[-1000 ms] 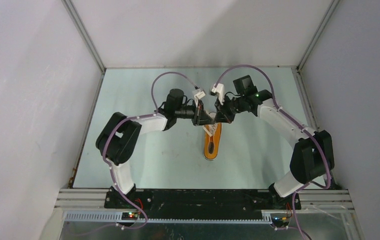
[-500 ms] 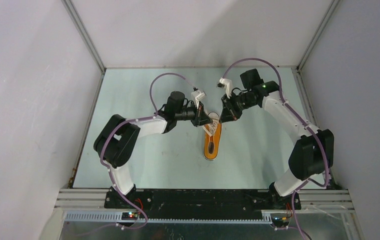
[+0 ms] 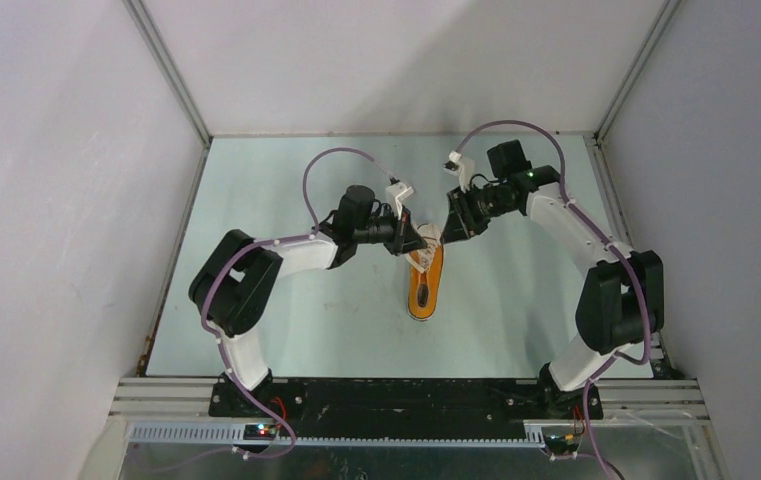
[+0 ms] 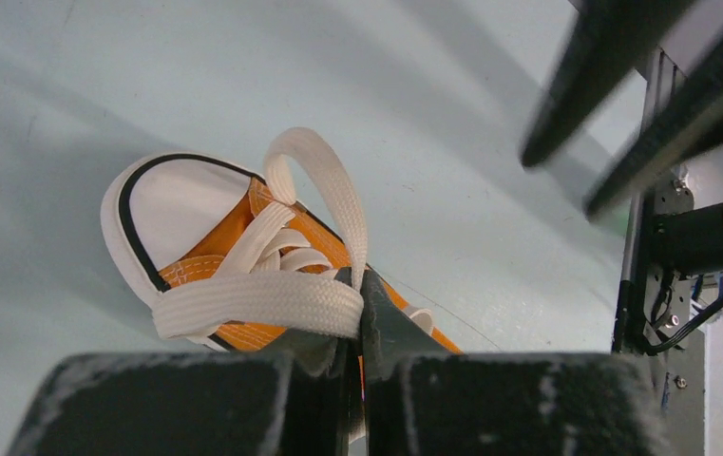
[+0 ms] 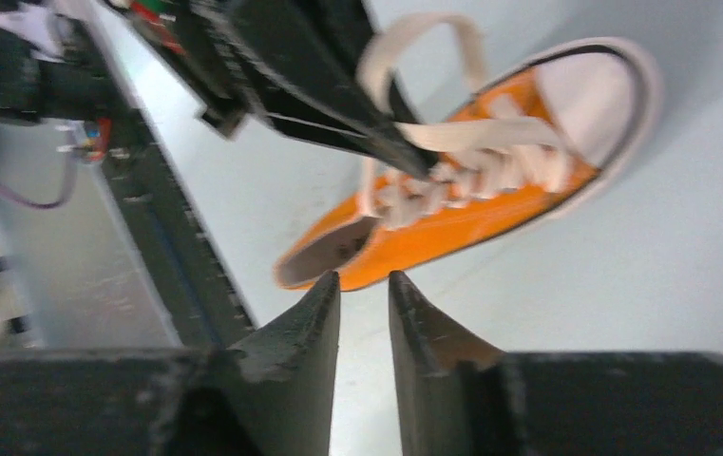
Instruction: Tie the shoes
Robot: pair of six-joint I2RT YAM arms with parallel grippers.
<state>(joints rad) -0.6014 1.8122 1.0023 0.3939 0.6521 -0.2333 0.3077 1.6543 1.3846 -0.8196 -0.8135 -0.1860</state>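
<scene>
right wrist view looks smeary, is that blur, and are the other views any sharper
Right wrist: yes, motion blur smears the sneaker. Left wrist: the lace is crisp, while the right arm's jaws at upper right are soft. Top external: sharp and evenly lit.

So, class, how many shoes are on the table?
1. The orange sneaker lies at the middle of the table, toe toward the far edge, its lace pinched in the left gripper. No second shows.
</scene>
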